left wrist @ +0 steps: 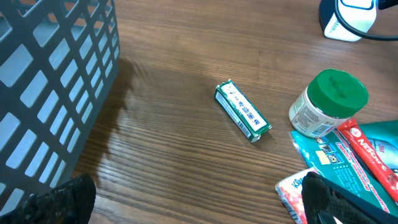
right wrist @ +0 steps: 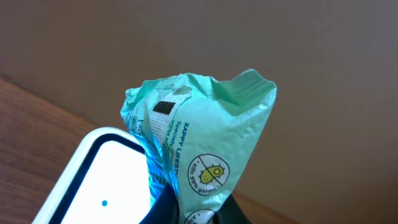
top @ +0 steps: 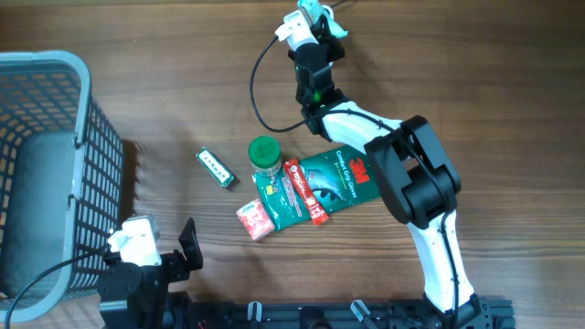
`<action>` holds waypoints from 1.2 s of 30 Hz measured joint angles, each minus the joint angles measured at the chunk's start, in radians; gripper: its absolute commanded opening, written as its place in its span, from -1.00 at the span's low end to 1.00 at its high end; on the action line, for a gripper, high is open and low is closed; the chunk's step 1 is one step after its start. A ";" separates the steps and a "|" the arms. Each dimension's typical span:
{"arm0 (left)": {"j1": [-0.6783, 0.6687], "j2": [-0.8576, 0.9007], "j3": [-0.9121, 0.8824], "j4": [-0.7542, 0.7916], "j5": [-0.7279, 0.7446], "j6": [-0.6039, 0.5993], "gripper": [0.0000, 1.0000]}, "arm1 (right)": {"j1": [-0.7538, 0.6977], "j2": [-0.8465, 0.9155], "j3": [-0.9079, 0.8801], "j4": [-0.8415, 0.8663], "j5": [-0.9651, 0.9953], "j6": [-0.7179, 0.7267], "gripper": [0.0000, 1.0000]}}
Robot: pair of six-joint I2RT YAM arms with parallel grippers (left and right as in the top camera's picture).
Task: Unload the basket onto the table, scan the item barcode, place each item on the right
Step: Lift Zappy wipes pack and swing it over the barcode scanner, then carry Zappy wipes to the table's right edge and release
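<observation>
Right gripper (top: 315, 26) is pinched tight on a crumpled mint pouch (right wrist: 199, 143), holding it at the table's far edge, just beside the white scanner (right wrist: 93, 180). There's a small black patch near the pouch top; can't tell if it's the barcode. Left gripper (top: 183, 251) is spread wide and empty, near the basket (top: 84, 110). Mid-table: gum pack (left wrist: 242, 112) lies alone, green-lidded jar (left wrist: 329, 99) upright just beside the 3M pack (top: 338, 178), red tube (top: 306, 192) across that pack.
</observation>
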 measured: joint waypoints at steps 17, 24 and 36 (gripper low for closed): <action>0.000 0.000 0.000 -0.001 0.000 0.000 1.00 | -0.808 -0.006 -0.048 0.077 0.781 -0.296 -0.91; 0.000 0.000 0.000 0.000 0.000 0.000 1.00 | -0.904 -0.005 -0.200 0.051 0.813 -0.040 0.81; 0.000 0.000 0.000 0.000 0.000 0.000 1.00 | -0.848 -0.008 -0.089 0.649 0.830 -0.396 0.99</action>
